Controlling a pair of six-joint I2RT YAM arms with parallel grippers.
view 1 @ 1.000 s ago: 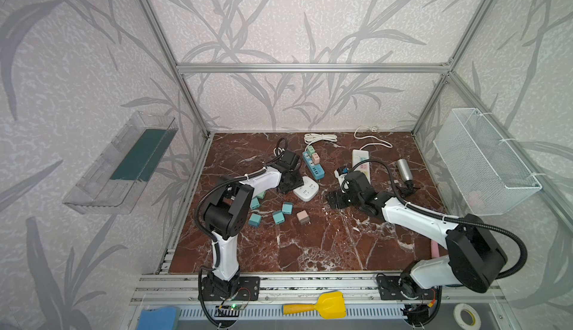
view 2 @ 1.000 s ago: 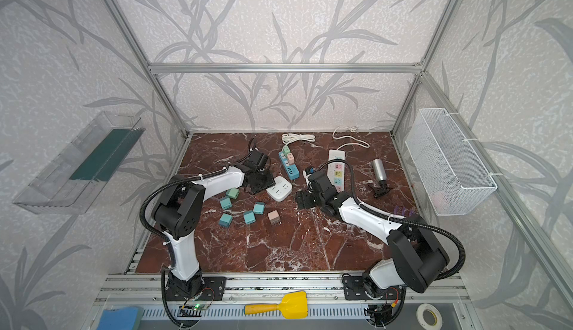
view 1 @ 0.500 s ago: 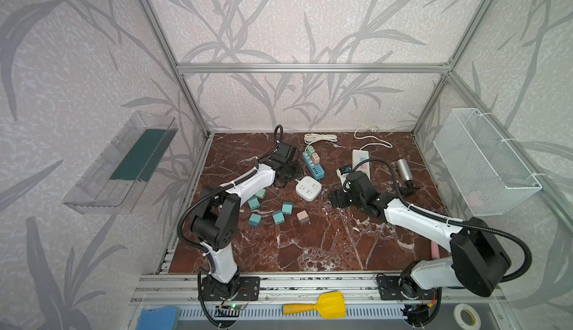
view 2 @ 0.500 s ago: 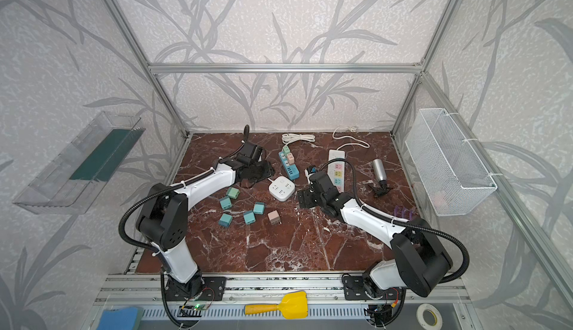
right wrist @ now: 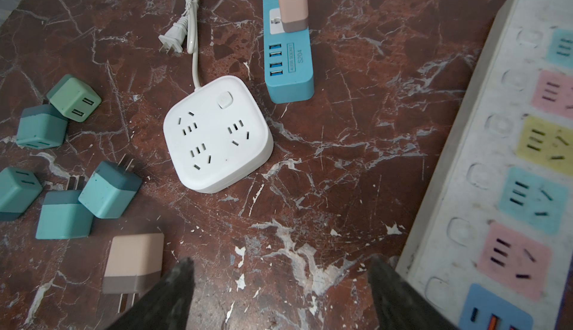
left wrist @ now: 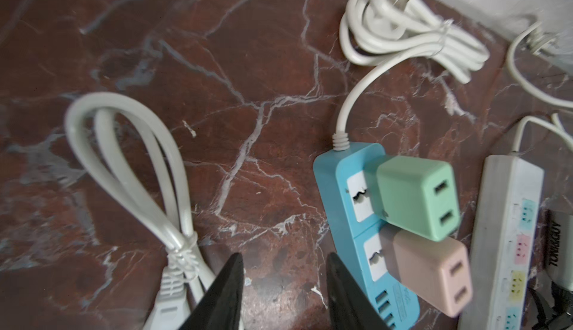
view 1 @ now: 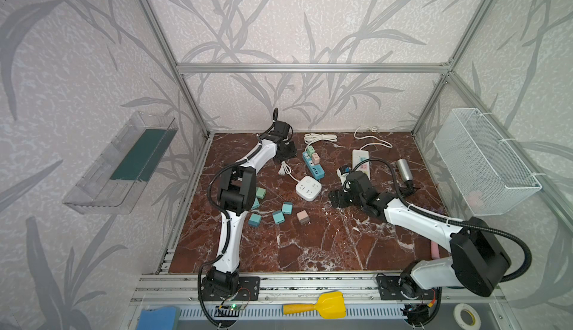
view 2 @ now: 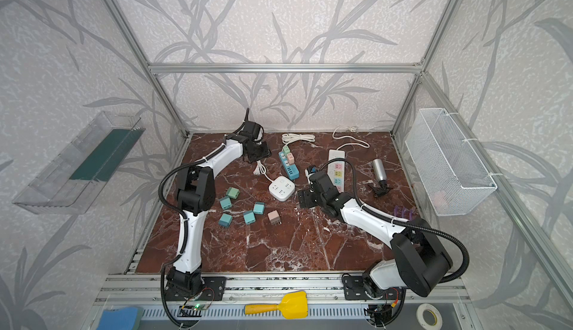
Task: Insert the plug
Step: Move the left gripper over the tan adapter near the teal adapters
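Several loose cube plugs lie on the marble floor, teal ones (view 1: 278, 217) (right wrist: 110, 189) and a pink one (view 1: 302, 217) (right wrist: 133, 261). A white square socket (view 1: 308, 188) (right wrist: 217, 133) sits mid-floor, all its outlets bare. The blue strip (view 1: 313, 165) (left wrist: 350, 220) carries a green plug (left wrist: 415, 198) and a pink plug (left wrist: 431, 279). My left gripper (view 1: 285, 152) (left wrist: 283, 269) hovers near the back beside the blue strip, jaws a little apart over bare floor. My right gripper (view 1: 336, 196) (right wrist: 279, 269) stands wide open, nothing in it, between the square socket and the long white strip (view 1: 361, 162) (right wrist: 496, 158).
The square socket's cord and pronged end (right wrist: 170, 41) lie by my left gripper. A coiled white cable (view 1: 319, 137) lies at the back wall. A silver bottle (view 1: 404, 168) lies right of the long strip. A wire basket (view 1: 483, 161) hangs on the right wall.
My left gripper has drawn back from the square socket toward the back wall, and its jaws have narrowed. The right arm has not moved.
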